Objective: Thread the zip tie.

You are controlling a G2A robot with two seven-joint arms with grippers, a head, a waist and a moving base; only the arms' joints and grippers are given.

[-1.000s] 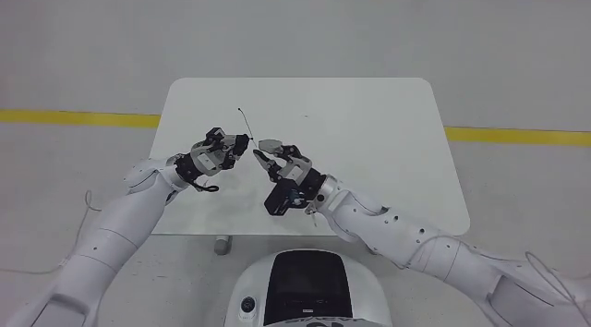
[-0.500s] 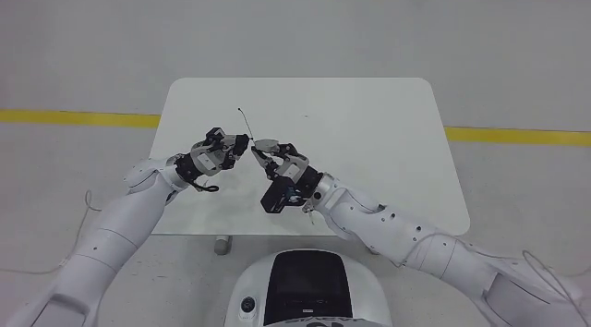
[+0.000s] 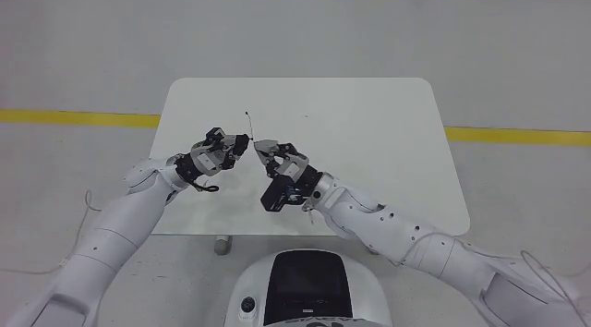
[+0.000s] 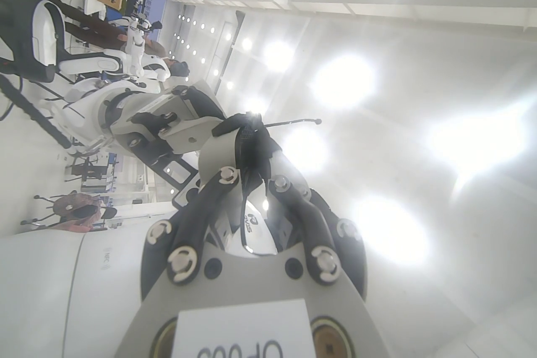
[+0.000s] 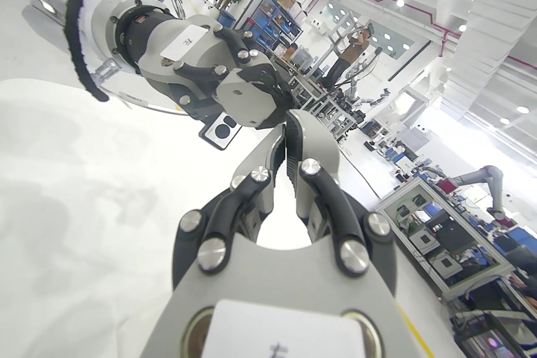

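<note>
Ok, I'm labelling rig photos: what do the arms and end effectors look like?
The left arm and right arm wear smooth white shells. The left end effector and right end effector are grey, with black linkages, silver bolts and a white wrist label. A fuzzy black cable loops at the left wrist.

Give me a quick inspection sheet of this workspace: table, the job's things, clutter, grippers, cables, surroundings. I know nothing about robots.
Surface: table, white with rounded corners.
Job's things: thin black zip tie, held above the table where the two grippers meet, with its free end pointing away from the robot.
Clutter: nothing seen.
Grippers: left gripper shut on the zip tie. Right gripper shut, tip to tip with the left; whether it pinches the tie is unclear.
Cables: black sleeved cable looping at the left arm's wrist.
Surroundings: grey floor with yellow lines.
</note>
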